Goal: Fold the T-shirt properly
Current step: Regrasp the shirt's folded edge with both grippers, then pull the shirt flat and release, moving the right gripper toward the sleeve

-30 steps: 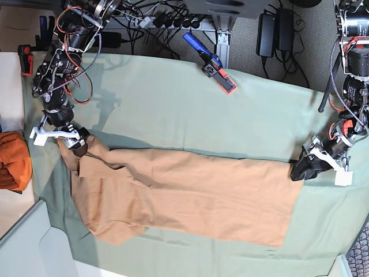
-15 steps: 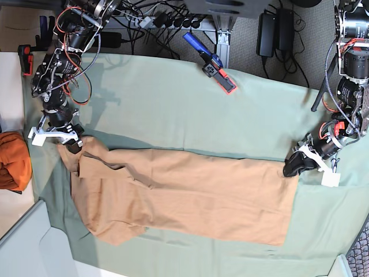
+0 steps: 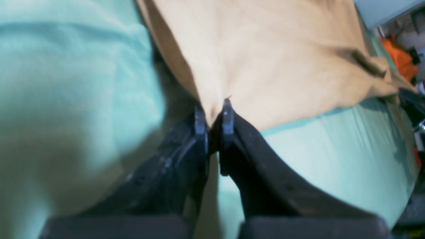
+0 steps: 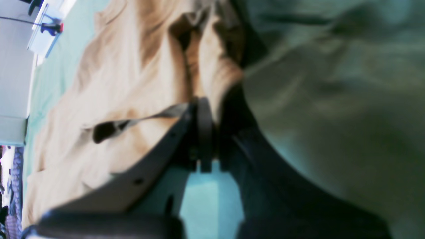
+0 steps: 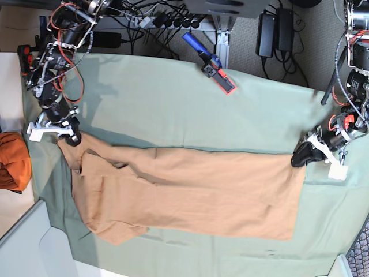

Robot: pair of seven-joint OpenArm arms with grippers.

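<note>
The T-shirt (image 5: pixel 184 193) is spread lengthwise on the green cloth (image 5: pixel 173 104) covering the desk. Its hem corner is pinched in the closed left tool (image 3: pixel 214 114), its shoulder corner in the closed right tool (image 4: pixel 212 109). A fold is judged in hand; both corners should next be pulled to straighten the T-shirt, then let go.

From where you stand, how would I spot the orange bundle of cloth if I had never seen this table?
Start at the big green cloth that covers the table, and follow it to the end where the tan T-shirt has its sleeves. Just past the green cloth's edge there, a bunched orange cloth sits on the pale surface. It is crumpled and far brighter than the flat tan T-shirt.
</note>
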